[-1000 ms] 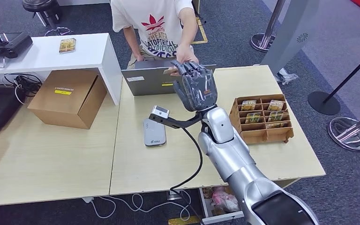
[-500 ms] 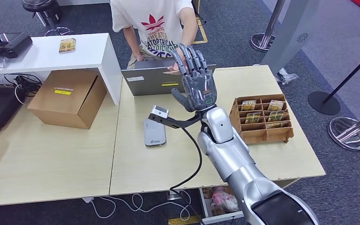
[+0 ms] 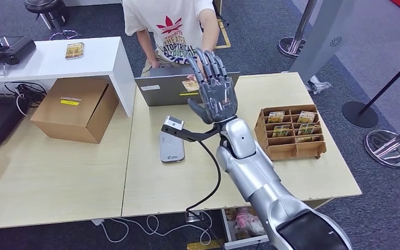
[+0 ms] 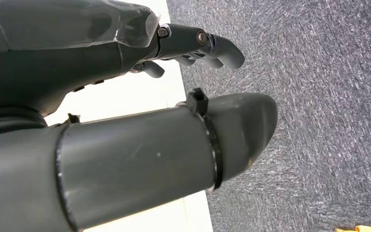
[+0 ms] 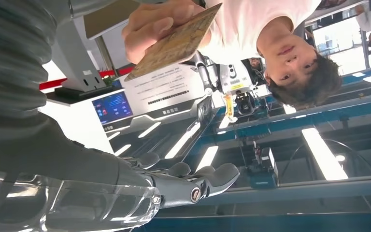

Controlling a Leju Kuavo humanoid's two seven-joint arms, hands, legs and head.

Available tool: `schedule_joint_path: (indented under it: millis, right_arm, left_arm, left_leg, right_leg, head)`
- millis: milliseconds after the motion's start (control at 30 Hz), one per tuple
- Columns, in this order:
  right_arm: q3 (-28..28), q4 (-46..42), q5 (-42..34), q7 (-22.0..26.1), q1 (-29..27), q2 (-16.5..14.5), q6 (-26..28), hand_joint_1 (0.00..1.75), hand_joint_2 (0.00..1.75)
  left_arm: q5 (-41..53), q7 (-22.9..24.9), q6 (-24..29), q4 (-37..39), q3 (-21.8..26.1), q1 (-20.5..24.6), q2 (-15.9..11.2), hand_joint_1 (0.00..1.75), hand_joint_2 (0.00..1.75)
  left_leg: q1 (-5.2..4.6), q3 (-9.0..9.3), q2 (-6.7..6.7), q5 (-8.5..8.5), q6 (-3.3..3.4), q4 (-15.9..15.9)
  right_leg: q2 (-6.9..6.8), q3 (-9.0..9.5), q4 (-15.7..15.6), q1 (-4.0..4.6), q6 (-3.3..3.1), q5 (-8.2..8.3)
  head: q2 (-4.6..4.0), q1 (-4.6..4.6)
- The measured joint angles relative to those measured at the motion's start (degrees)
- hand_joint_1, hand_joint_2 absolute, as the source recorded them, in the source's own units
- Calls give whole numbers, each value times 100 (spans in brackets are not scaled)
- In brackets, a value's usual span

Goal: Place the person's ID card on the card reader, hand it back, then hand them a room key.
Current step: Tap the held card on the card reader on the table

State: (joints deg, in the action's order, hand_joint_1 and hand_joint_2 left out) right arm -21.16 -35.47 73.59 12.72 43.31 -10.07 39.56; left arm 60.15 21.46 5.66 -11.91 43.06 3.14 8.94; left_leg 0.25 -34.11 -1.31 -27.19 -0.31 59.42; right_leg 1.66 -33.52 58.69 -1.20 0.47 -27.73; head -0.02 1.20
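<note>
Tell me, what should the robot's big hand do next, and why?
Probably close the right hand on the card that the person holds out. Its fingers are spread with nothing in them, and the person's hand still grips the card.

On the desk (image 3: 291,172), the card reader (image 3: 171,146) lies left of centre, the laptop (image 3: 164,89) at the far edge and the divided tray (image 3: 290,132) to the right. The cardboard box (image 3: 76,108) sits far left. Behind the laptop stands the person (image 3: 171,28), ID card (image 5: 176,42) in hand.
</note>
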Motion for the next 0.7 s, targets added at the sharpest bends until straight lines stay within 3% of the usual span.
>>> schedule_joint_path:
  millis: [33,167,233,700]
  right_arm:
    - [-4,17,2,-8,14,-12,0,33,175]
    - [-18,71,-2,-30,58,-43,0,149,175]
    - [-29,89,-5,-32,68,-50,0,170,175]
    - [-123,243,-137,6,171,-53,0,173,175]
  left_arm:
    - [-1,1,4,0,2,0,2,0,0]
    - [-7,5,17,0,6,-1,7,0,0]
    - [-8,5,21,0,8,-1,9,0,0]
    - [-15,0,16,0,48,-1,15,0,0]
  left_leg:
    - [0,0,0,0,0,0]
    - [0,0,0,0,0,0]
    - [0,0,0,0,0,0]
    - [0,0,0,0,0,0]
  right_leg:
    - [0,0,0,0,0,0]
    - [0,0,0,0,0,0]
    - [0,0,0,0,0,0]
    - [0,0,0,0,0,0]
  head:
    - [0,0]
    - [0,-1]
    - [0,0]
    - [0,0]
